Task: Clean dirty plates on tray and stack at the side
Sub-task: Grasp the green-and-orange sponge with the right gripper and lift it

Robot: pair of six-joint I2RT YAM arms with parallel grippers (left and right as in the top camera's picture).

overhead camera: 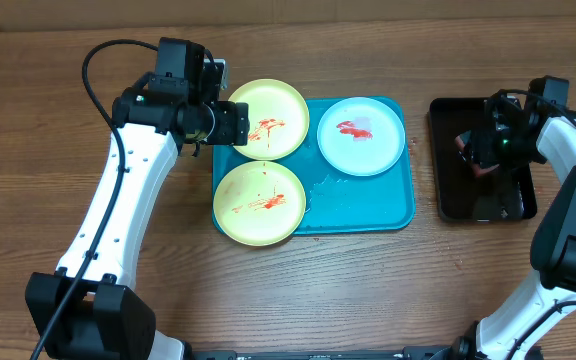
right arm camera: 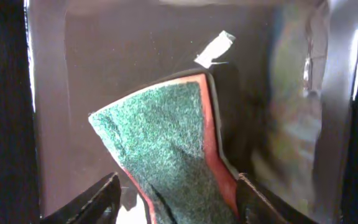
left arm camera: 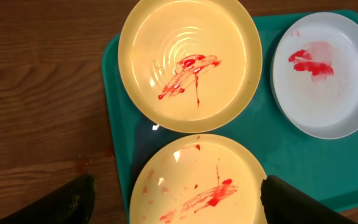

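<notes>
Three sauce-smeared plates lie on the turquoise tray [overhead camera: 368,215]: a yellow-green plate [overhead camera: 278,105] at the back left, a second yellow-green plate [overhead camera: 259,203] at the front left, and a blue-white plate [overhead camera: 361,135] at the back right. My left gripper [overhead camera: 236,125] hovers at the back plate's left edge. In the left wrist view it [left arm camera: 179,186] is wide open and empty above the plates [left arm camera: 191,68]. My right gripper [overhead camera: 476,150] is over the black tray. Its open fingers [right arm camera: 176,186] straddle a green and red sponge [right arm camera: 166,137].
The smaller black tray [overhead camera: 458,195] stands to the right of the turquoise tray and holds the sponge [overhead camera: 483,168]. A glint of white light shows in it. Bare wooden table [overhead camera: 58,120] surrounds both trays.
</notes>
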